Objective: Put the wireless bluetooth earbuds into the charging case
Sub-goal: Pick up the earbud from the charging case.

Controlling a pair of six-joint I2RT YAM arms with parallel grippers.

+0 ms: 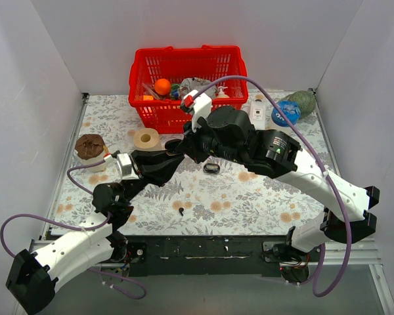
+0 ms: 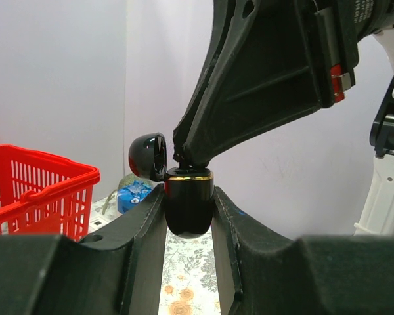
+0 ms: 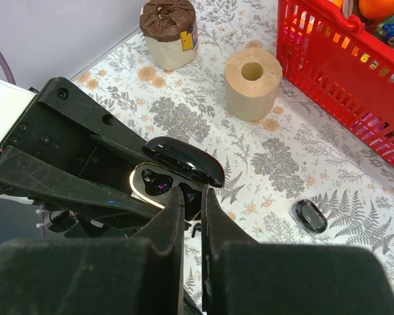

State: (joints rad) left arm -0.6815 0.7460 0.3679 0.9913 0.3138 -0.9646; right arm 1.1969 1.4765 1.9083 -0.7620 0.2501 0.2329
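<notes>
The charging case is a glossy black pebble with a gold rim. My left gripper is shut on it and holds it above the table with its lid swung open. My right gripper comes down on the open case from above. Its fingers have their tips at the right well. What, if anything, lies between the tips is too dark to make out. The left well shows purple glints. One tiny black earbud lies on the table near the front edge; it also shows in the right wrist view, under the case.
A red basket of small items stands at the back. A tan tape roll and a brown-lidded cup sit at the left. A small black oval object lies mid-table. A white bottle and blue and green items are at the back right.
</notes>
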